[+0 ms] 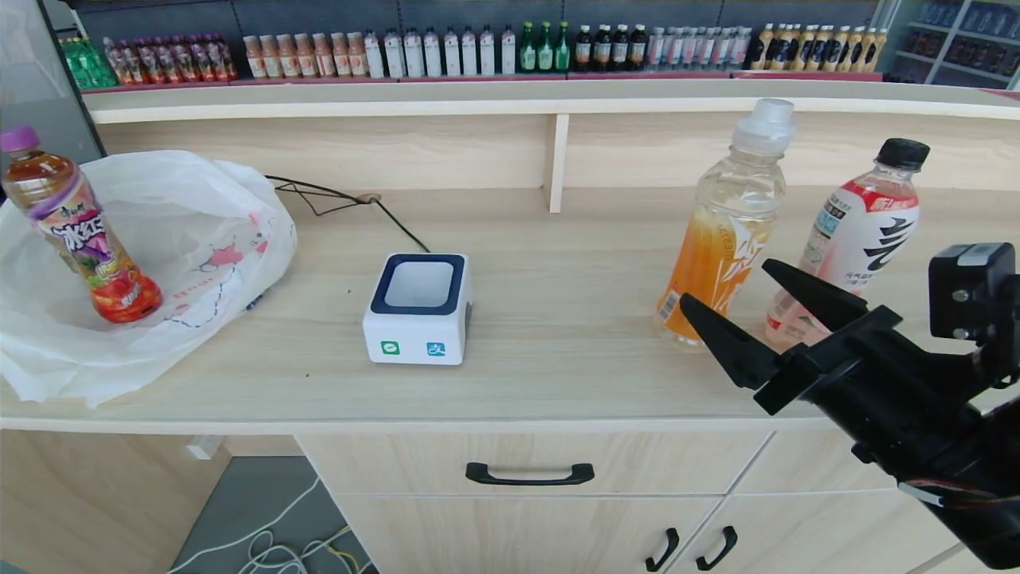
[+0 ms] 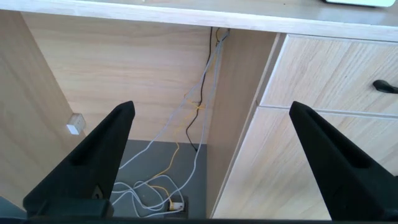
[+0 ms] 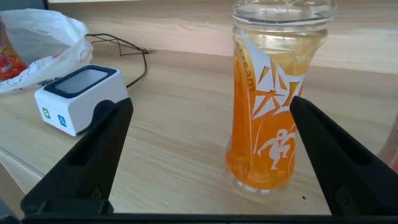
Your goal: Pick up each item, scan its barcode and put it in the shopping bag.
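An orange drink bottle (image 1: 727,227) with a clear cap stands upright on the counter at the right; beside it stands a white-labelled bottle (image 1: 857,239) with a black cap. My right gripper (image 1: 741,299) hangs open just in front of the orange bottle (image 3: 273,106), fingers apart, holding nothing. A red tea bottle (image 1: 76,231) with a purple cap leans inside the white shopping bag (image 1: 183,239) at the left. The white barcode scanner (image 1: 417,307) sits mid-counter. My left gripper (image 2: 208,155) is open below the counter, facing the cabinet recess.
A black cable (image 1: 343,199) runs from the scanner toward the back wall. Drawers with black handles (image 1: 530,476) lie under the counter edge. A shelf of bottles (image 1: 478,48) lines the background. Loose cables (image 2: 168,186) lie on the floor in the recess.
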{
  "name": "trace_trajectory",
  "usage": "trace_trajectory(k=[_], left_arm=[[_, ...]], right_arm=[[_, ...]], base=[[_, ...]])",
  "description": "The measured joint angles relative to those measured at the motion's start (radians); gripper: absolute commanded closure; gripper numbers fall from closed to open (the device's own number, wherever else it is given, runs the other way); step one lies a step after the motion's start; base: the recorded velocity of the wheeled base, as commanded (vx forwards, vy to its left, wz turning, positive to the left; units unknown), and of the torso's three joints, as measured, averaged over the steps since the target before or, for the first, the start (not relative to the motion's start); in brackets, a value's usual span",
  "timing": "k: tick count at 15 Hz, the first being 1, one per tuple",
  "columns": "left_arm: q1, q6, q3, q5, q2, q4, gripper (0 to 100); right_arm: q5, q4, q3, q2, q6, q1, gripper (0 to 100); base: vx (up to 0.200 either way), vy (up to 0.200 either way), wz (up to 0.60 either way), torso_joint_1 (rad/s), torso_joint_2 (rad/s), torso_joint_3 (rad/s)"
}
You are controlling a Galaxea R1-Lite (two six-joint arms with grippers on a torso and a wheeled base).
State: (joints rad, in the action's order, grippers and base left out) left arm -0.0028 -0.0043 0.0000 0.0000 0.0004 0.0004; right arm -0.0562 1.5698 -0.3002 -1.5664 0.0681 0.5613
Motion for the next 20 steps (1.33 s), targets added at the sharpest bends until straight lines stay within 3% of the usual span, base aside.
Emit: trace_trajectory(k=[2,7,20], left_arm=[[0.002,0.000,0.000,0.000,0.000,0.000,0],[0.003,0.000,0.000,0.000,0.000,0.000,0],[0.001,0.002,0.000,0.000,0.000,0.000,0]], right_arm=[[-0.011,0.000,-0.008,-0.007,0.005,-0.005,0],[-0.171,0.000,-0.046,-0.041,0.007,0.000,0],[-0.197,0.000,-0.155,-0.139,-0.027,-0.033,0]], base=[[0.000,0.000,0.00,0.000,0.00,0.000],[0.000,0.000,0.00,0.000,0.00,0.000],[0.000,0.000,0.00,0.000,0.00,0.000]])
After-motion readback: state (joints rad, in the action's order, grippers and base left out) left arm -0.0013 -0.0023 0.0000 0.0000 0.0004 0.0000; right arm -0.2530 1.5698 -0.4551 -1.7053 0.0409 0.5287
